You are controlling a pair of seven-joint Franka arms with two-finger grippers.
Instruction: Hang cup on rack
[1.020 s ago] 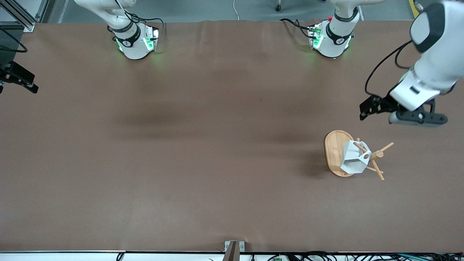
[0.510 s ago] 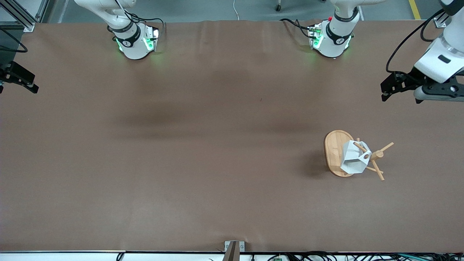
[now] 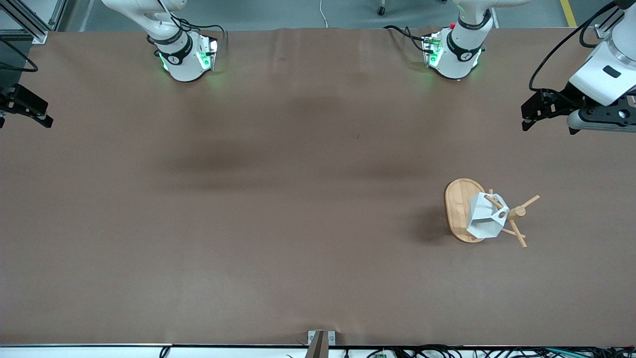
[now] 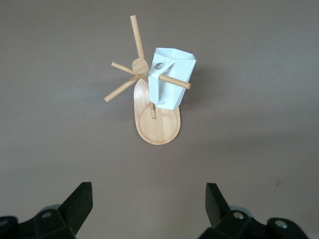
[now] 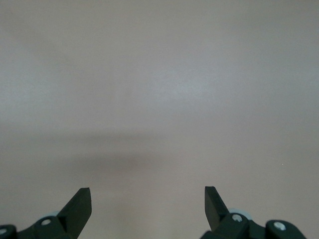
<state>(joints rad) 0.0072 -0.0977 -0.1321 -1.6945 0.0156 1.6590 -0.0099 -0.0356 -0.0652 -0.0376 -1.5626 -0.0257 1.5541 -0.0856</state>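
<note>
We see the left gripper (image 4: pixel 148 201) with its fingers spread wide and nothing between them, held high over the table (image 3: pixel 278 209) at the left arm's end, well apart from the rack (image 3: pixel 464 211). The right gripper (image 5: pixel 148 201) is likewise spread and empty, waiting over bare table at the right arm's end, far from the rack.

From the rack outward: the bamboo stand sits upright on its oval base, toward the left arm's end. The cup (image 3: pixel 484 216) hangs on it, a peg (image 4: pixel 174 82) passing through the round hole in its handle, its white body tilted above the base and touching nothing else.

We judge the task as good as finished. The remaining risk lies with the cup itself: the peg is thin, so a knock to the table or a low sweep of the left arm past the rack could slide the handle off the peg's tip, or tip the light stand over.
</note>
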